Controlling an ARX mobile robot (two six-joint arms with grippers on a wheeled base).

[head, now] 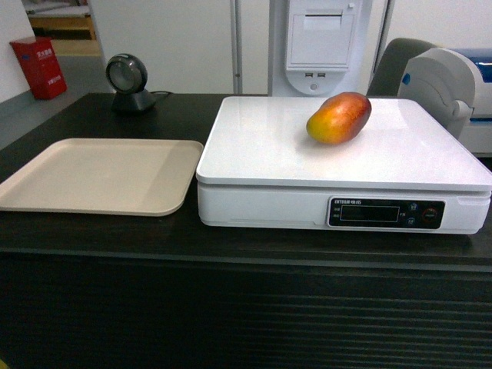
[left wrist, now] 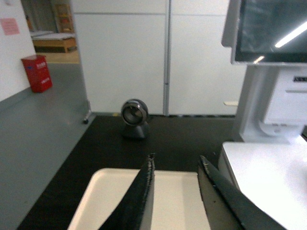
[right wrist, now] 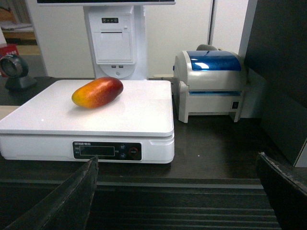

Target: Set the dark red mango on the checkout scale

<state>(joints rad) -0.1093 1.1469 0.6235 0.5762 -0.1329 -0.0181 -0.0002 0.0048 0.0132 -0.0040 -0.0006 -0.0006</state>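
The dark red mango (head: 338, 118) lies on its side on the scale's (head: 261, 150) white platform, toward the back right, red end to the right. The right wrist view shows the mango (right wrist: 97, 92) resting free on the scale (right wrist: 139, 112), with nothing touching it. The scale stands on the dark checkout counter (head: 231, 246). My right gripper (right wrist: 177, 158) is wide open and empty, low in front of the counter's ribbed face (right wrist: 192, 206). In front of the beige tray (left wrist: 110, 191), my left gripper (left wrist: 177, 158) is open and holds nothing. Neither gripper shows in the head view.
The beige tray (head: 92, 177) sits left of the scale. A round black scanner (head: 128, 83) stands at the back left. A grey and blue label printer (right wrist: 211, 81) is right of the scale, a white terminal (head: 321, 42) behind it. A red box (head: 37, 68) stands on the floor far left.
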